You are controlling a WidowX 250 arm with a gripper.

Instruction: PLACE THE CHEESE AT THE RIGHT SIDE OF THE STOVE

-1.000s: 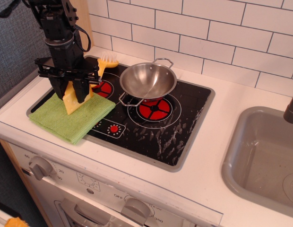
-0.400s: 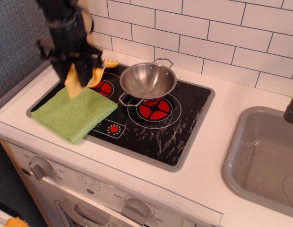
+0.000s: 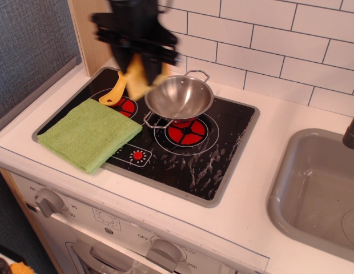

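My gripper (image 3: 144, 77) is blurred with motion, high above the back left of the stove (image 3: 222, 160). It is shut on the yellow cheese (image 3: 138, 81), which hangs between the fingers just left of the steel pan. The stove is a black glossy cooktop with red round burners and a grey rim. Its right part is bare black glass.
A steel pan (image 3: 180, 96) stands on the back burner. A green cloth (image 3: 88, 134) lies over the stove's left front. A yellow-handled brush (image 3: 113, 94) lies at the back left. A grey sink (image 3: 317, 191) is at the right. White tiled wall behind.
The gripper lifted the cheese off the green cloth, then carried it up and to the right, from the left edge to beside the pan.
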